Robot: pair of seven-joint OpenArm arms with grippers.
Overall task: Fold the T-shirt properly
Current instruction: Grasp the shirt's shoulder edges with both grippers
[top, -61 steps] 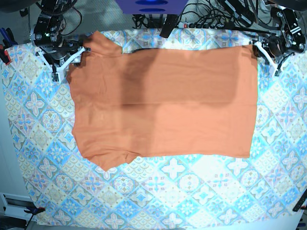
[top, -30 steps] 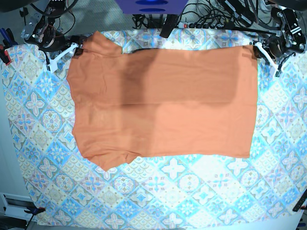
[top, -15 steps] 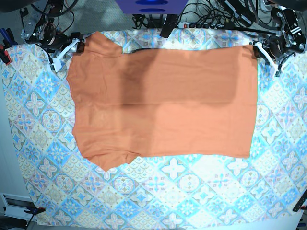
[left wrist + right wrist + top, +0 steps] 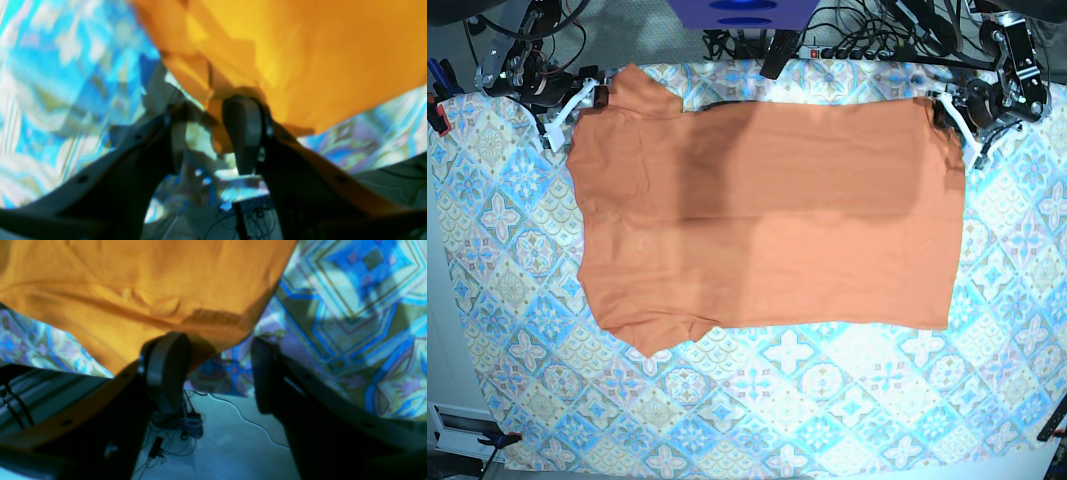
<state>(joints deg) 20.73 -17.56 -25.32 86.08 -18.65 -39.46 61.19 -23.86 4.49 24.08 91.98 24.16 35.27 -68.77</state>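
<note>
The orange T-shirt (image 4: 767,215) lies spread flat on the patterned tablecloth, neck end to the left. At its far right corner sits my left gripper (image 4: 952,115). In the left wrist view the left gripper (image 4: 208,106) is open, its dark fingers (image 4: 243,133) astride the shirt's corner (image 4: 300,60), with tablecloth visible in the gap. My right gripper (image 4: 575,100) is at the far left sleeve. In the right wrist view the right gripper (image 4: 217,343) is open and the T-shirt's edge (image 4: 166,290) reaches down to its fingertips.
The blue-and-pink tablecloth (image 4: 827,400) covers the table. Cables and a power strip (image 4: 867,45) run along the back edge beside a blue box (image 4: 742,12). A clamp (image 4: 437,110) grips the cloth at the left edge. Floor cables (image 4: 186,426) show past the table edge.
My left gripper has slid inward over the shirt's far right corner. My right gripper has crept closer to the far left sleeve. The shirt lies as before.
</note>
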